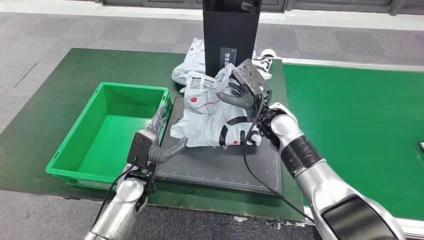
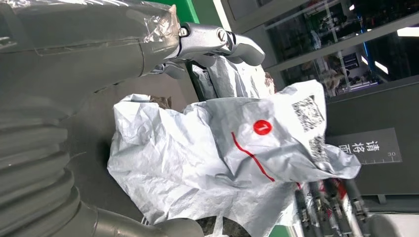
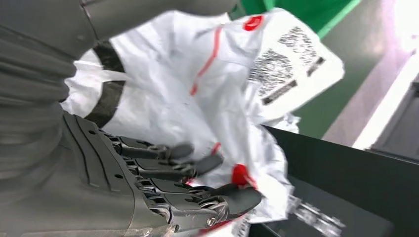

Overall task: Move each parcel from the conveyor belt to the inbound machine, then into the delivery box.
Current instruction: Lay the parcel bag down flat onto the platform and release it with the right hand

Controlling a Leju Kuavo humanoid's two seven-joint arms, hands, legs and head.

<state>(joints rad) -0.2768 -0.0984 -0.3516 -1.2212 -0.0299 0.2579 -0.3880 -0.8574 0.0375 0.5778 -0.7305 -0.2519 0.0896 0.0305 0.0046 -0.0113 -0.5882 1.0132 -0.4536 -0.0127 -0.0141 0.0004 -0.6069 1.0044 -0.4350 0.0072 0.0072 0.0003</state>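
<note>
Both hands are yours to watch: right hand [image 1: 246, 95] fingers [image 3: 197, 165] open over the crumpled parcel [image 1: 207, 117] on the black platform [image 1: 220, 162], left hand [image 1: 150, 145] fingers apart, empty.

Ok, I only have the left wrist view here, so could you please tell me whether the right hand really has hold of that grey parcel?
Observer: No. In the head view the right hand is open over the parcel at its far right side, above the black platform.
Operator: Thank you. Where is the box from there?
Observer: The green box sits directly beside the platform on the robot's left, and nothing lies in it.
</note>
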